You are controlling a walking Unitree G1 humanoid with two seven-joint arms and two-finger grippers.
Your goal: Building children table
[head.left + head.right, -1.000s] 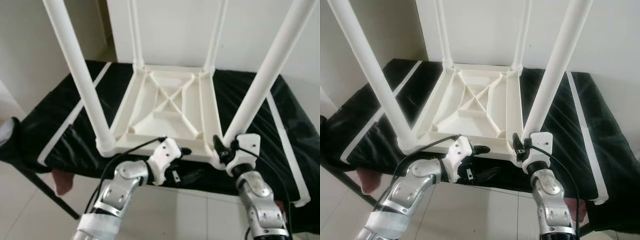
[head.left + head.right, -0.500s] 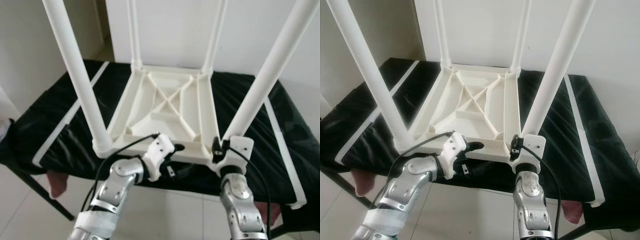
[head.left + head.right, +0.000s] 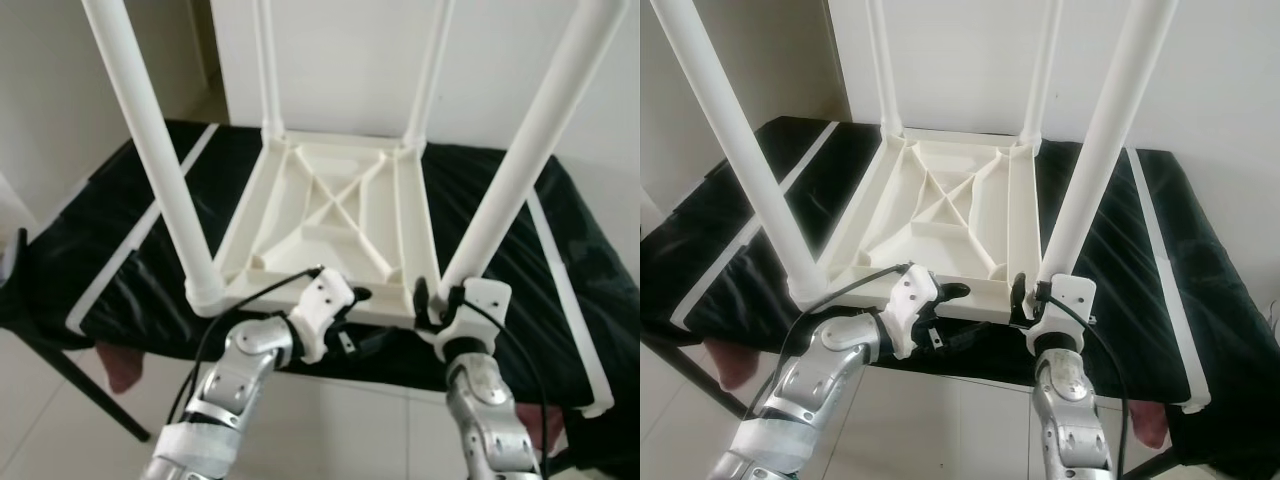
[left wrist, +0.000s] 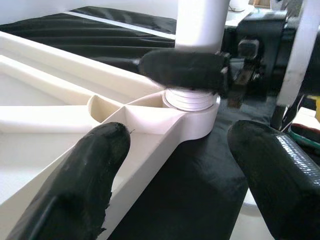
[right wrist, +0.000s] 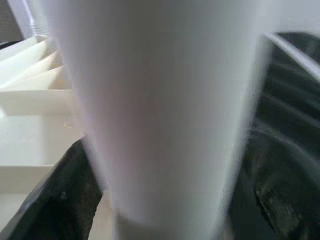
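Black-draped tabletop (image 3: 120,240) against a white wall. Head views: your children's table (image 3: 330,215) lies upside down mid-tabletop, three legs seated, the near-right one not yet fully screwed in. Left wrist view: left claw (image 4: 177,165) released, straddling the near rim. Right wrist view: right claw (image 5: 160,200) clenched around the near-right leg (image 3: 500,200), likely the final tightening; flipping upright remains.

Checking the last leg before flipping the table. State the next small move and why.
Probably twist the near right leg further into its socket with the right pincer, whose fingers straddle the leg's base. The left pincer is open astride the tabletop frame and could steady it.
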